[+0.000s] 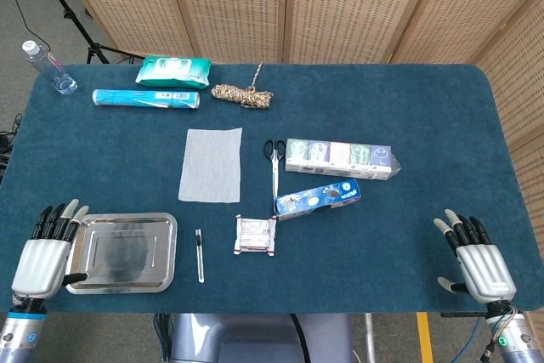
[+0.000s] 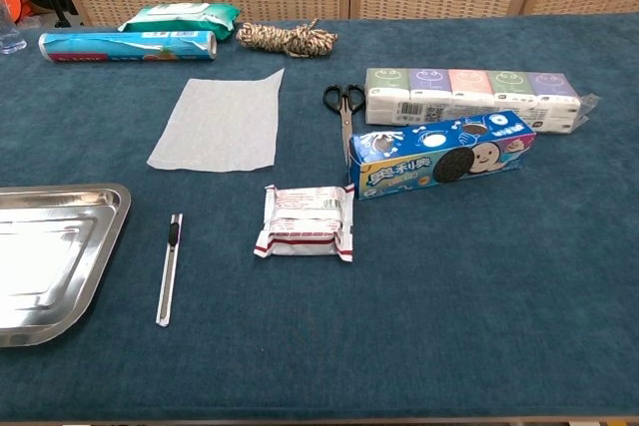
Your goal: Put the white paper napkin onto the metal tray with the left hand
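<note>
Napkin [image 1: 211,165] lies flat on blue worktop [image 1: 408,125], mid-left, untouched, its near-left corner close to tray [image 1: 123,252], which sits nearer the front edge. L to R: left hand [image 1: 47,248] at front-left corner, just beside tray's left rim, fingers apart, holding nothing. Cutter [image 1: 199,255] right of tray, then snack pack [image 1: 256,235]. Scissors [image 1: 272,159] just right of napkin; cookie box [image 1: 318,199] & tissue pack [image 1: 339,158] beyond. Back row: bottle [image 1: 47,67], foil roll [image 1: 146,99], wipes [image 1: 173,70], rope [image 1: 244,94]. Right hand [image 1: 474,261] at front-right corner, fingers spread, empty.
</note>
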Controlling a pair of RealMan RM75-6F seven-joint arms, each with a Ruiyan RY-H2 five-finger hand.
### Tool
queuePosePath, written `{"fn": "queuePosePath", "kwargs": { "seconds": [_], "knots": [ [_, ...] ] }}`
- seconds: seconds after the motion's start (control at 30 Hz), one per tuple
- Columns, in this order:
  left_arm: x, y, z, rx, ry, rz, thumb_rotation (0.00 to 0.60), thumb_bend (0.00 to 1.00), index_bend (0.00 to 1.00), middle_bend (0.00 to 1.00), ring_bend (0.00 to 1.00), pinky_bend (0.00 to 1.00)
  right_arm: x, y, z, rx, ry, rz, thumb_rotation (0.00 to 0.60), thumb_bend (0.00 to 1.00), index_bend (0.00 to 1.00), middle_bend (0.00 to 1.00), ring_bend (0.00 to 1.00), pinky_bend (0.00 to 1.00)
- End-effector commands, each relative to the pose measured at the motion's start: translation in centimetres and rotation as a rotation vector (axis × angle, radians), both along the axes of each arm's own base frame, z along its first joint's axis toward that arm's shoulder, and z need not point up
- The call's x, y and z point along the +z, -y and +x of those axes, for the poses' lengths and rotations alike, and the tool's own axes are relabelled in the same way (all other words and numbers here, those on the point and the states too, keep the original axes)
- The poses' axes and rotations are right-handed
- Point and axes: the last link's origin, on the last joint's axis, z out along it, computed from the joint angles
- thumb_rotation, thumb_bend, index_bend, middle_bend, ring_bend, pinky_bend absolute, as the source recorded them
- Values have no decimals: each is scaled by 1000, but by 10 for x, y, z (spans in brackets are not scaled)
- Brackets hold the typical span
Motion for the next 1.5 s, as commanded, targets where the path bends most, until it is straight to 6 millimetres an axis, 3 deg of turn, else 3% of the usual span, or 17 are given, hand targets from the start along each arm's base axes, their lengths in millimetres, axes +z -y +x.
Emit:
{"fn": "queuePosePath", "kwargs": {
  "seconds": [0.03, 0.13, 0.47, 0.7, 0.77, 0.9, 1.07, 1.27, 1.5],
  "knots": [
    [0, 0, 0, 0, 5, -1, 359, 68, 45, 0, 0, 0, 1, 0, 0, 2, 1, -1, 600, 0, 112, 0, 0, 0],
    [-1, 0, 1, -1, 28, -3, 359, 1, 35, 0, 0, 0, 2, -1, 0, 8, 5, -7, 600, 0, 113, 0, 0, 0],
    [-1, -1, 1, -18, 32, 19, 354, 0, 33, 0, 0, 0, 3, -2, 0, 10, 10, -12, 600, 0, 112, 0, 0, 0],
    [-4, -8, -7, 3, -58, 57, 355, 0, 33, 0, 0, 0, 4, -1, -1, 3, 11, -20, 600, 0, 113, 0, 0, 0],
    [-4, -12, -8, 11, -69, 55, 335, 0, 33, 0, 0, 0, 3, -1, -1, 3, 10, -19, 600, 0, 112, 0, 0, 0],
    [-1, -18, -5, -6, -91, 53, 236, 0, 33, 0, 0, 0, 2, -1, 0, 4, 5, -16, 600, 0, 112, 0, 0, 0],
    [2, -26, 0, -22, -100, 48, 220, 0, 33, 0, 0, 0, 2, -1, 0, 4, 6, -17, 600, 0, 113, 0, 0, 0],
    [0, -46, 4, -5, -75, 36, 221, 11, 33, 0, 0, 0, 2, -1, 0, 4, 7, -17, 600, 0, 112, 0, 0, 0],
    [-7, -94, 24, 20, -7, -46, 225, 49, 33, 0, 0, 0, 2, -1, 1, 12, 16, -15, 600, 0, 112, 0, 0, 0]
  ]
}}
